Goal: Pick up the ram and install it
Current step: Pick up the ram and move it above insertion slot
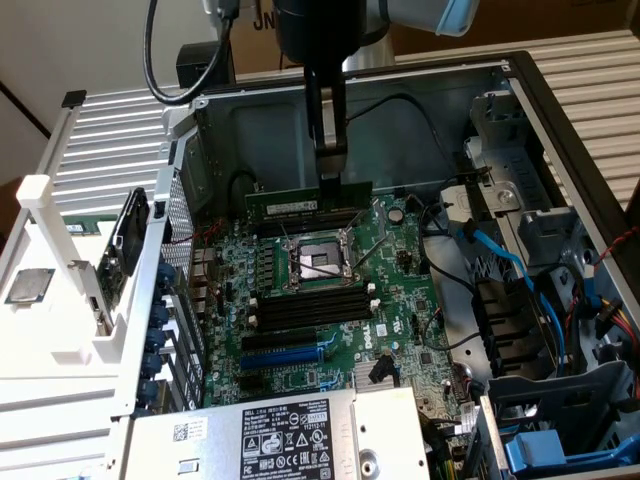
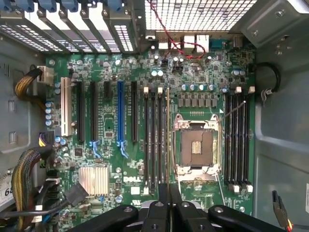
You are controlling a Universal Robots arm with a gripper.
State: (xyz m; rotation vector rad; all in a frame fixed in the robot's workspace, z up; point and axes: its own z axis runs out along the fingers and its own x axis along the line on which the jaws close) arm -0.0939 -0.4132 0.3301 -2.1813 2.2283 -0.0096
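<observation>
White parts rack (image 1: 60, 300) sat on the exterior view's left, outside the case, not relevant here. Inside, on the motherboard (image 1: 400, 300): blue expansion slot (image 1: 285, 357), then a bank of black DIMM slots (image 1: 310, 305) with white end clips.

The ram (image 1: 300, 207) hung clear of the board, long edge level, gripper (image 1: 331, 178) clamped on its top edge near mid-length. In the wrist view the ram (image 2: 167, 135) read edge-on as a thin line running parallel to the DIMM slots (image 2: 154, 140), just on the CPU socket (image 2: 195, 145) side of them.

To seat it well, I'd say: line that edge up on one slot, keep it parallel, match the notch, and push straight down evenly.

Hard to make out: notch position, whether the end clips stood open, and the actual height above the board. The ram covered part of the far slot bank in the exterior view.
</observation>
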